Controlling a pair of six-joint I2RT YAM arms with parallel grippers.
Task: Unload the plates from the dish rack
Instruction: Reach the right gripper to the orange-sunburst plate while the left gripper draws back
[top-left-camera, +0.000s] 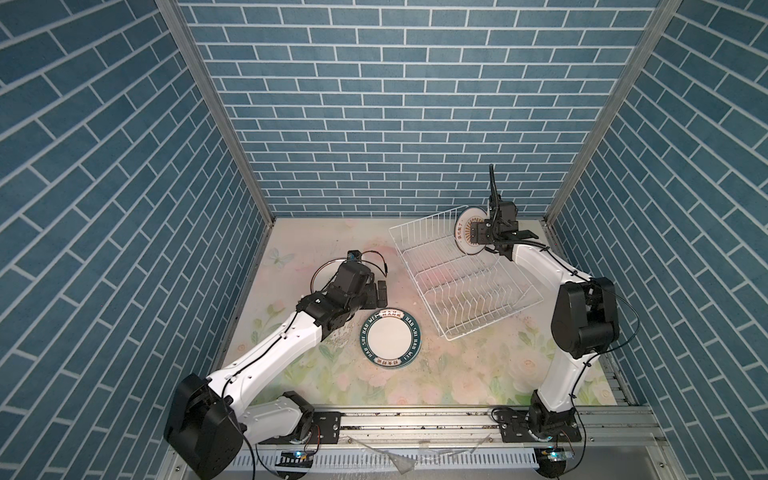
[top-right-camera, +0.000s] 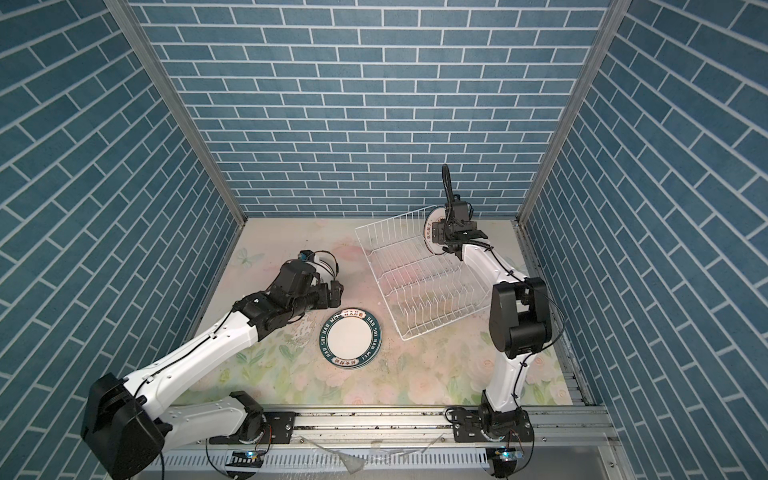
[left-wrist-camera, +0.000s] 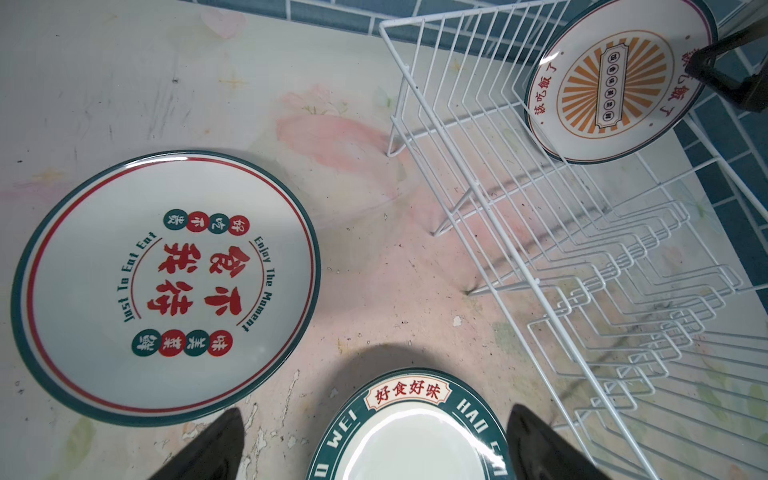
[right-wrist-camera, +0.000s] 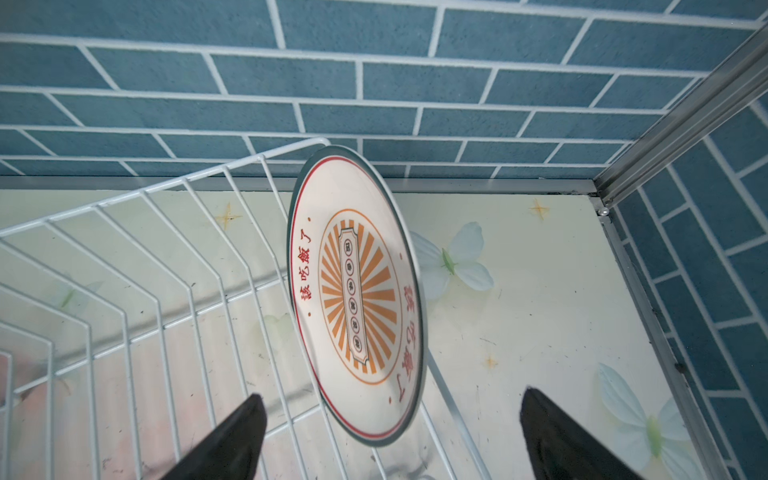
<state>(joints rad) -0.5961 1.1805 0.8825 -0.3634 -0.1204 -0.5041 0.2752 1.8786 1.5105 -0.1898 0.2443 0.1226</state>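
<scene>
The white wire dish rack stands askew at the back right. One orange sunburst plate stands upright at its far corner. My right gripper is open, its fingers on either side of that plate's rim without touching. A green lettered plate lies flat at mid-table, another rim showing under its near edge. My left gripper hovers open over its far edge. A red-character plate lies flat, partly under the left arm.
Blue brick walls close in the back and both sides. The back right corner post stands well to the right of the sunburst plate. A metal rail with both arm bases runs along the front edge of the floral table.
</scene>
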